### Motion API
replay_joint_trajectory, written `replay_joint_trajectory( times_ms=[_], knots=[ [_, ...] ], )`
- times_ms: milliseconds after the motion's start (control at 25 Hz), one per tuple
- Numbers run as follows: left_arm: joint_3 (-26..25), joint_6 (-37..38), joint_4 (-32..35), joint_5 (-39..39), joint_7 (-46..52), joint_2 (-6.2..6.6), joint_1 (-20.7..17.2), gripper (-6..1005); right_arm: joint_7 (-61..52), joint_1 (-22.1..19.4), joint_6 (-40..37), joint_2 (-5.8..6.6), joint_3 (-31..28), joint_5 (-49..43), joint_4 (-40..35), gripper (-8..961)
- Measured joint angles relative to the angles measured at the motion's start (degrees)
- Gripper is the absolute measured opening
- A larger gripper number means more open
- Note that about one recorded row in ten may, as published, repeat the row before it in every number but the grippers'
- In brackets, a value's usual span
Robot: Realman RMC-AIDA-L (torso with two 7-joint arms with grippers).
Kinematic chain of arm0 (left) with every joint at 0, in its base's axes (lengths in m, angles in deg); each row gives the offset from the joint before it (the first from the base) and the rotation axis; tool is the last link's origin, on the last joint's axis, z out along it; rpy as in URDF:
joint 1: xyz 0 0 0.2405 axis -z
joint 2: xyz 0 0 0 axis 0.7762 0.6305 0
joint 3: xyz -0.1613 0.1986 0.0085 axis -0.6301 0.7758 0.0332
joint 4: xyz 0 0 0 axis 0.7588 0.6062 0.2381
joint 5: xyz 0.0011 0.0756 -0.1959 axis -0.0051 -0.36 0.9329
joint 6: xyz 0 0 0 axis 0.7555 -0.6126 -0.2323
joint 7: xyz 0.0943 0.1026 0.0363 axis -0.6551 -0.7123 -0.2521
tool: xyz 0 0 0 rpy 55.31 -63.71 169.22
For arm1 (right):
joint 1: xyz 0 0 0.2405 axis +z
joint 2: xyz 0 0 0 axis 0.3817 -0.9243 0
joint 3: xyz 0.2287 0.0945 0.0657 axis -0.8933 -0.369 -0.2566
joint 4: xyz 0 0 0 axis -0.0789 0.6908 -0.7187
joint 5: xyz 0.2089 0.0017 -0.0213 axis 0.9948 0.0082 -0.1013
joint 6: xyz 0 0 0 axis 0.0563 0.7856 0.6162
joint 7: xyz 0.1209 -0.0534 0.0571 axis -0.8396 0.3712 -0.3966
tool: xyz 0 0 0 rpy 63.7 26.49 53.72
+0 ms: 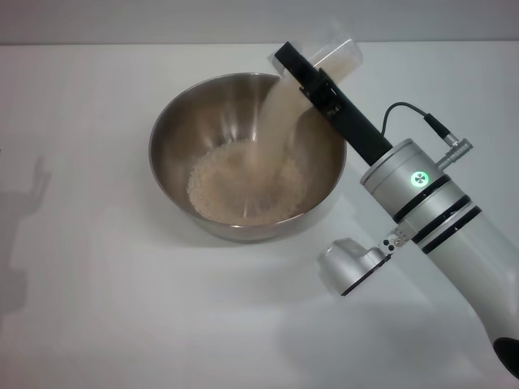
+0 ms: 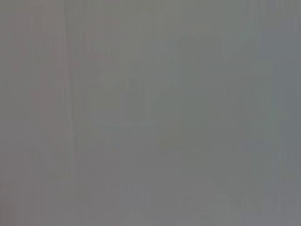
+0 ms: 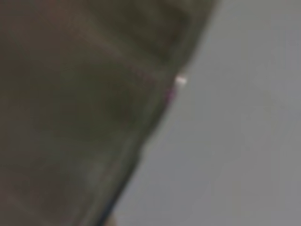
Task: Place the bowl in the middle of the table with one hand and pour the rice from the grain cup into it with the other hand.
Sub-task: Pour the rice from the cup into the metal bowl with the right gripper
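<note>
The steel bowl (image 1: 243,154) stands on the white table (image 1: 97,308) near its middle. My right gripper (image 1: 312,77) is shut on the clear grain cup (image 1: 336,58) and holds it tipped above the bowl's far right rim. Rice (image 1: 280,121) streams from the cup down into the bowl and lies as a pale heap (image 1: 239,190) on its bottom. My left gripper is out of the head view; only its shadow falls on the table's left edge. The left wrist view shows only plain grey. The right wrist view shows a dark blurred shape close up.
My right arm (image 1: 430,219) reaches in from the lower right, its wrist camera housing (image 1: 350,265) hanging just right of the bowl. Nothing else stands on the table.
</note>
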Motion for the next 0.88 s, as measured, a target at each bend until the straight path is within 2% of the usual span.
replay_joint_trajectory(
  times_ms=[320,600,680,720,800,880],
  knots=[
    [0.2,0.2,0.0,0.0,0.1,0.00,-0.3,812,10.4,0.4,0.8,0.00,0.0,-1.6,0.7,9],
    [0.5,0.2,-0.1,0.0,0.2,0.00,-0.4,811,11.7,0.9,1.2,0.00,-0.5,-1.7,1.3,8],
    [0.5,0.2,-0.1,0.0,0.2,0.00,-0.4,811,9.3,0.9,1.1,0.00,-1.4,-1.7,2.5,9],
    [0.5,0.2,-0.1,0.0,0.2,0.00,-0.5,811,3.1,0.7,0.9,0.00,-2.9,-1.7,4.4,9],
    [0.5,0.2,0.0,0.0,0.2,0.00,-0.5,811,-0.1,0.5,0.7,0.00,-3.6,-1.7,5.2,8],
    [0.6,0.2,0.0,0.0,0.2,0.00,-0.5,811,-8.0,0.0,0.7,0.00,-5.3,-1.7,6.9,8]
  ],
)
